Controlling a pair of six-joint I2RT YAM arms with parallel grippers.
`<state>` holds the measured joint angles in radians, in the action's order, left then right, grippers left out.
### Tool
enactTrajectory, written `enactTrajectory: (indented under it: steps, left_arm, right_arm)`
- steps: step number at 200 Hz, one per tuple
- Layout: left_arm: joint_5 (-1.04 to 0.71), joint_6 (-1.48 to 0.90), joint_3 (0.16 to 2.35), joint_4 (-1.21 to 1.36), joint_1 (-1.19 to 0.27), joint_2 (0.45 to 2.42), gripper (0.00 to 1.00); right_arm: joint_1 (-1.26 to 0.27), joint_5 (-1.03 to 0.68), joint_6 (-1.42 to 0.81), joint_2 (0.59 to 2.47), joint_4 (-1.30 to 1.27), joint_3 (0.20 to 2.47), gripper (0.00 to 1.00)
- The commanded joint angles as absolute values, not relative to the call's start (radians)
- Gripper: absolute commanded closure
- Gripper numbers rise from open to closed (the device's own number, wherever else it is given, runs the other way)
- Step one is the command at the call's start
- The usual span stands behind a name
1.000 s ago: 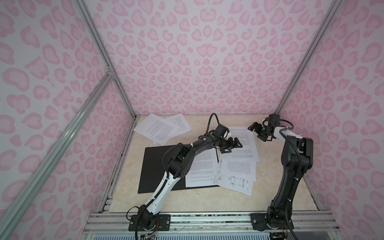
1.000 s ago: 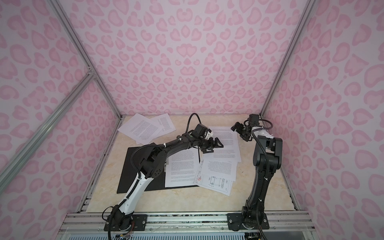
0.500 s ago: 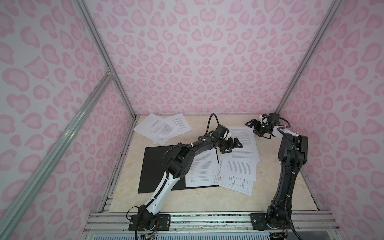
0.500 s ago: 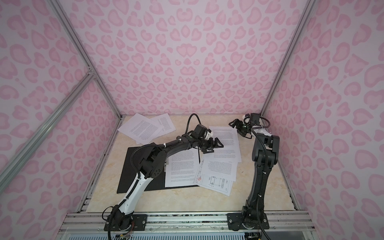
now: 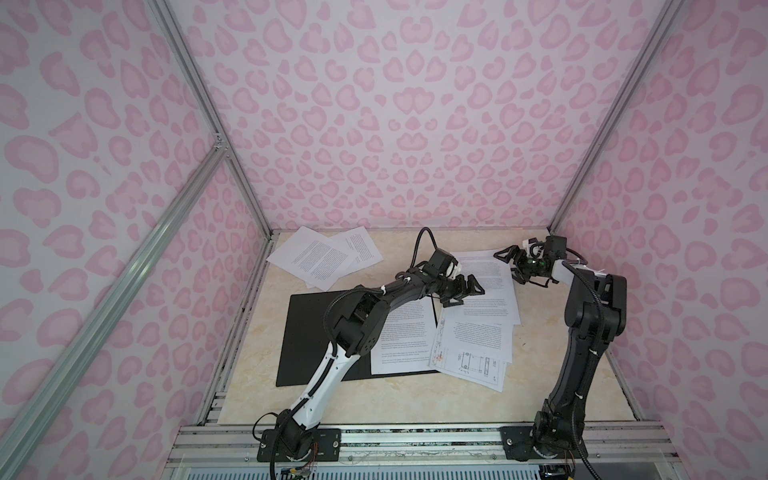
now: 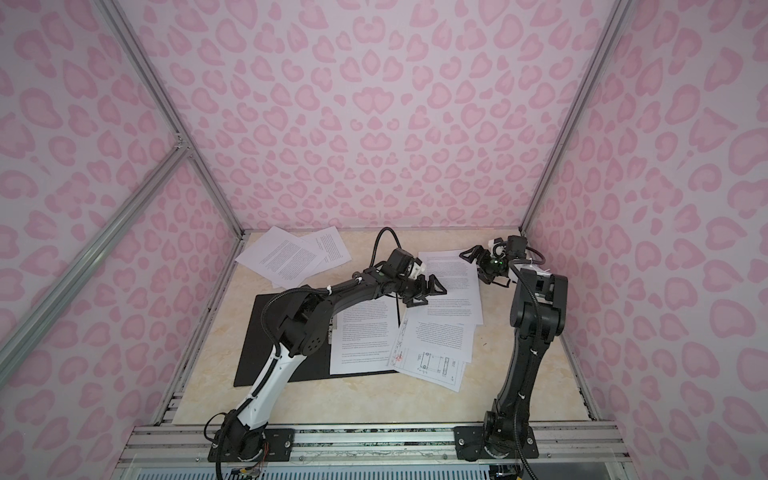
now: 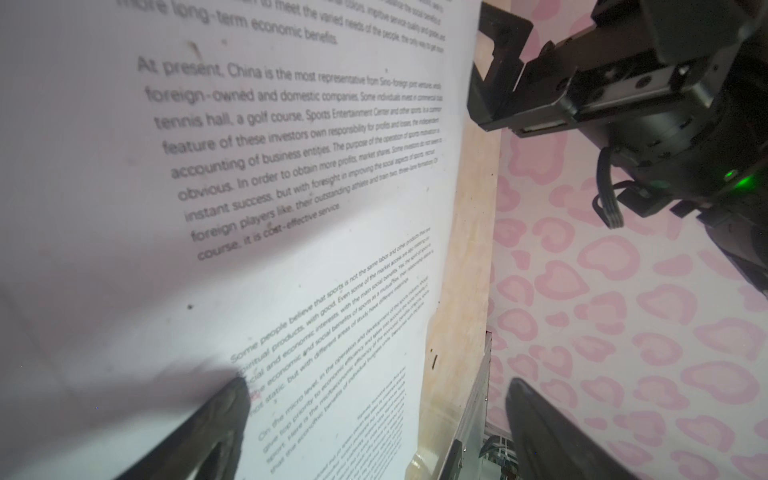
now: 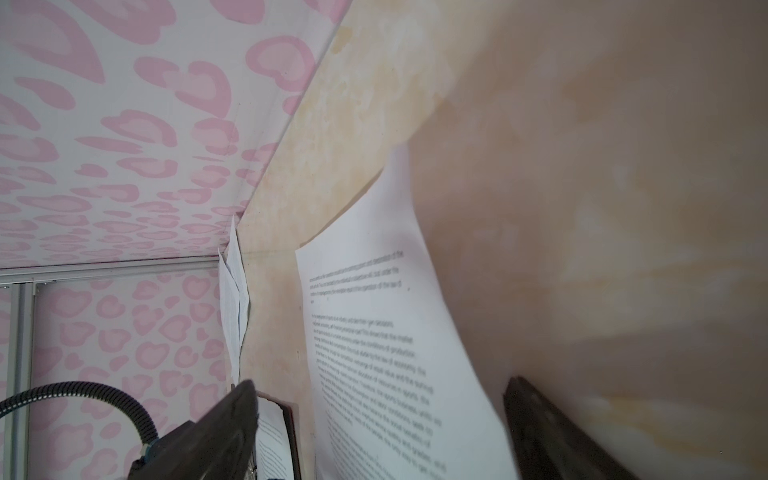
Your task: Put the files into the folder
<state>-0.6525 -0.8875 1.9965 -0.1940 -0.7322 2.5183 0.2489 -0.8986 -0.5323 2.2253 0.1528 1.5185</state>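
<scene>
Fingers of left gripper [image 5: 462, 294] and right gripper [image 5: 508, 268] stand spread, empty. In a top view, thin black opened folder [image 5: 309, 332] lies lower centre; white printed paper sheets [image 5: 473, 332] overlap its right half; two more sheets [image 5: 324, 259] farther, left of centre.

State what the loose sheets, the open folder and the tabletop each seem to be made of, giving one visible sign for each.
Loose sheets: thin matte white paper; one sheet's edge bows in the right wrist view. Open folder: probably plastic or coated card, matte black inside, lying flat. Tabletop: smooth cream surface with marble-like veining, possibly laminate rather than stone.
</scene>
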Motion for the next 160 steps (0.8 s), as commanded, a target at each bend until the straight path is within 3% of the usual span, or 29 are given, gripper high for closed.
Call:
enactTrajectory:
  steps: [1,56,93,121,160]
  left_arm:
    - [-0.500,-0.872,1.975,-0.356,-0.724,2.548,0.02]
    - [-0.505,-0.869,1.964,-0.350,-0.718,2.549,0.02]
    - [-0.509,-0.869,1.963,-0.346,-0.716,2.551,0.02]
    - [-0.508,-0.871,1.959,-0.344,-0.715,2.551,0.02]
    - [-0.509,-0.870,1.949,-0.343,-0.710,2.549,0.02]
  right_arm:
    - [0.249,-0.914,-0.580,2.200,0.155,1.443,0.05]
    - [0.250,-0.914,-0.599,2.108,0.100,1.297,0.06]
    - [0.250,-0.847,-0.549,2.069,0.144,1.247,0.20]
    - [0.250,-0.800,-0.523,2.042,0.156,1.207,0.25]
    - [0.255,-0.786,-0.507,2.002,0.143,1.153,0.22]
